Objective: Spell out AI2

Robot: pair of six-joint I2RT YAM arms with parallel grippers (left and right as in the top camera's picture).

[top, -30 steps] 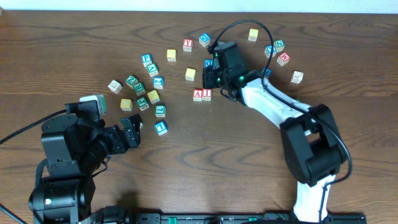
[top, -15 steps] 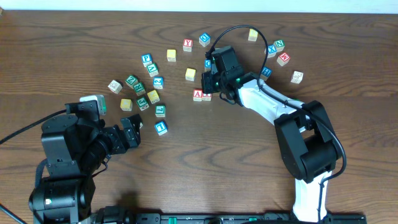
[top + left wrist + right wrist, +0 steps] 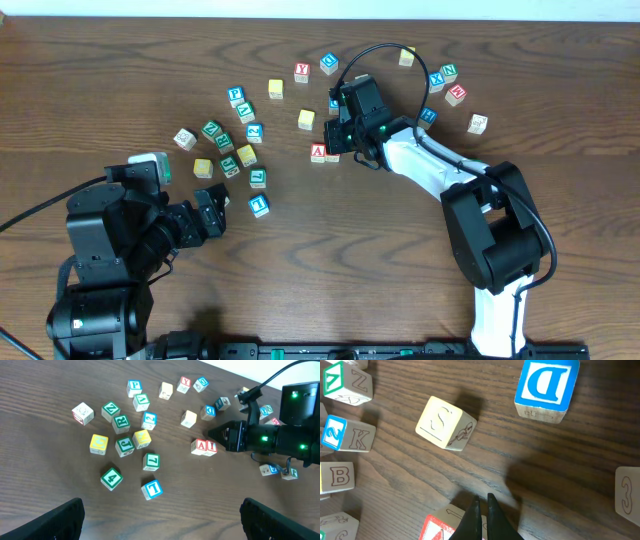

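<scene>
— Your left gripper (image 3: 212,211) sits high on the left, fingers spread wide and empty. What stands ahead of it?

— You have a loose scatter of cubes (image 3: 125,445) there. Nearest you is the blue 1 cube (image 3: 152,489), with the green 4 cube (image 3: 111,478) just left of it. At the scatter's right edge you find the 2 cube (image 3: 149,420), blue face up, well apart from both grippers.

— And going right from there?

— The pale S cube (image 3: 445,422) stands roughly between the 2 cube and your right arm, set a little farther back. Next comes the A cube (image 3: 199,446), touching the I cube (image 3: 210,446) on its right, red letters up.

— Where is the other gripper?

— Your right gripper (image 3: 482,512) is down over the I cube, fingers pinched almost together with nothing between them. Whether the tips press on the cube, you cannot tell from these views. The blue D cube (image 3: 542,385) lies just beyond the fingertips, and a small group of cubes (image 3: 449,72) lies farther right.
</scene>
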